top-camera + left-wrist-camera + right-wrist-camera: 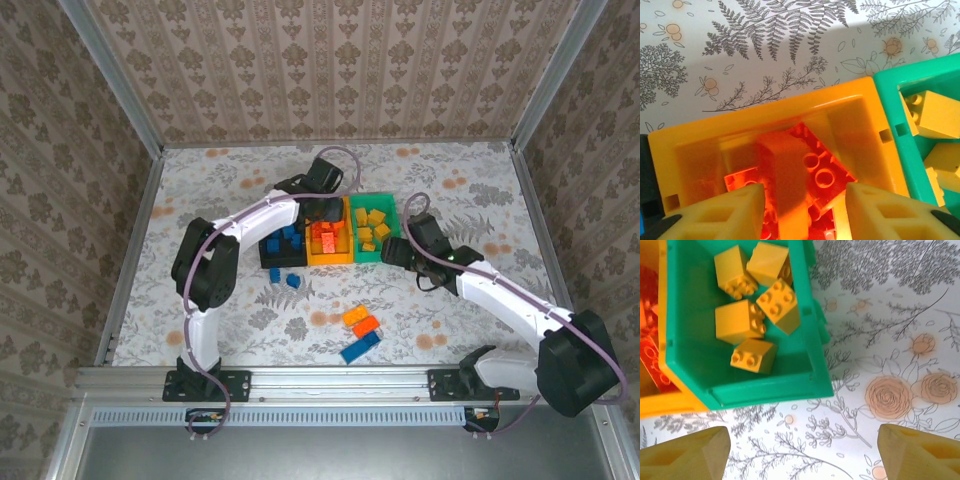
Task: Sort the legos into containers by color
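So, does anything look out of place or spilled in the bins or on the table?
Nothing stands out. The green bin holds yellow bricks, the orange-yellow bin red-orange bricks. A few loose bricks lie on the table, simply not sorted yet.

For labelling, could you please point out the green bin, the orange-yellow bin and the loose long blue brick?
green bin [770, 390]: right wrist view, lower wall.
orange-yellow bin [765, 107]: left wrist view, upper rim.
long blue brick [361, 346]: top external view, its middle.
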You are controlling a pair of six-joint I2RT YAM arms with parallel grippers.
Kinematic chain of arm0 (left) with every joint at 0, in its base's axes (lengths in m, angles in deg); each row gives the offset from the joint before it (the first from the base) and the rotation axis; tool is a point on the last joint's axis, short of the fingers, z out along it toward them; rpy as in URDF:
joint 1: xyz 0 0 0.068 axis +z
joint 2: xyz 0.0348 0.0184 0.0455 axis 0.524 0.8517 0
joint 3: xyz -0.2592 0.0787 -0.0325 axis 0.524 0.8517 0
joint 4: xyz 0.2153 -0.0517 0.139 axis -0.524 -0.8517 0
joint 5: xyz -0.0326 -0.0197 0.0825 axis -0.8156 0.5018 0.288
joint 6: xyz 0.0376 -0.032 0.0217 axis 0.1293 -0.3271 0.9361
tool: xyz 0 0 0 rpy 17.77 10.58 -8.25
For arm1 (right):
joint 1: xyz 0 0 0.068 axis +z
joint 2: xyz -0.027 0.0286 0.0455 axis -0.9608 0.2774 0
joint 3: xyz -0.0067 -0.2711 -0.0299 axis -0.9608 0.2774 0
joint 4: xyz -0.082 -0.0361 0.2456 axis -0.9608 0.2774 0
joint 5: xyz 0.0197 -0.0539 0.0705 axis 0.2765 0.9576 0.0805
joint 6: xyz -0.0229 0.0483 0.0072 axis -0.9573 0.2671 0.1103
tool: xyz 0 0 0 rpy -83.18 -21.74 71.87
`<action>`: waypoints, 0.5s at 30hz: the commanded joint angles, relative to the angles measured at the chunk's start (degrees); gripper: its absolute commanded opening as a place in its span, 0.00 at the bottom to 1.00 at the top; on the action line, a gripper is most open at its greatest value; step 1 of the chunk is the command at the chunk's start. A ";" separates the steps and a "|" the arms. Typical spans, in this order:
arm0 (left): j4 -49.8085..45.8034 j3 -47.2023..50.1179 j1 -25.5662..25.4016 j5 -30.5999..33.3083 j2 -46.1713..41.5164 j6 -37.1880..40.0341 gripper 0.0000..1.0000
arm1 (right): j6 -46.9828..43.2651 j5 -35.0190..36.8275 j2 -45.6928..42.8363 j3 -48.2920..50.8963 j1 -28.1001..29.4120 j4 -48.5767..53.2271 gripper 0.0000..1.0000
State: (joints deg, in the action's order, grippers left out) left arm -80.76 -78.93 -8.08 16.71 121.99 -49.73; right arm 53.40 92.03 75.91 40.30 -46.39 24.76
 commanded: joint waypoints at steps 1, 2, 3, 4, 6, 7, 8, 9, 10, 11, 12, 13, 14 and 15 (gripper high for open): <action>-0.81 -2.06 -0.47 -0.13 -1.88 -0.22 0.56 | -1.59 -1.99 -1.64 1.51 2.04 1.05 0.79; -0.92 -2.22 -0.64 -0.44 -2.68 -0.45 0.59 | -2.04 -2.25 -1.75 1.73 3.02 1.34 0.80; -0.96 -2.03 -0.73 -1.09 -3.65 -0.77 0.62 | -2.42 -2.61 -1.83 1.90 4.10 1.53 0.80; -0.67 -1.55 -0.83 -1.64 -4.76 -1.11 0.65 | -2.71 -3.02 -1.74 2.12 5.31 1.54 0.80; 1.59 1.18 -1.54 -2.66 -8.67 -1.86 0.75 | -3.45 -4.35 -1.11 2.40 7.75 1.86 0.81; 2.74 2.64 -1.91 -2.87 -10.64 -2.18 0.80 | -3.75 -4.66 -0.59 2.47 9.10 2.06 0.82; 3.83 4.26 -2.38 -2.96 -12.86 -2.49 0.85 | -3.96 -5.09 0.10 2.53 10.55 2.17 0.83; 4.75 5.96 -2.80 -3.02 -15.36 -2.72 0.89 | -4.24 -5.42 0.98 2.61 11.95 2.20 0.83; 5.43 7.44 -3.29 -2.97 -17.34 -2.84 0.92 | -4.30 -5.69 1.77 2.66 13.21 2.06 0.84; 5.95 9.26 -3.80 -2.56 -19.73 -3.11 0.99 | -4.39 -5.87 2.67 2.70 14.70 1.98 0.85; 6.51 11.26 -4.40 -2.01 -22.16 -3.21 1.00 | -4.54 -5.94 3.77 2.63 16.01 1.90 0.90; 7.04 13.07 -4.94 -1.42 -24.22 -3.29 1.00 | -4.61 -5.88 4.74 2.50 17.28 1.84 0.93; 7.35 15.28 -5.54 -0.52 -26.73 -3.58 1.00 | -4.73 -5.66 5.64 2.30 18.71 1.76 0.95; 7.64 17.80 -6.01 0.42 -29.29 -3.86 1.00 | -4.86 -5.41 6.71 2.19 20.03 1.61 0.95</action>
State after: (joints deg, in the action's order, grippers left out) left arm -74.86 -66.01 -12.95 15.27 97.34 -52.31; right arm 49.79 87.40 80.46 42.15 -29.01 25.13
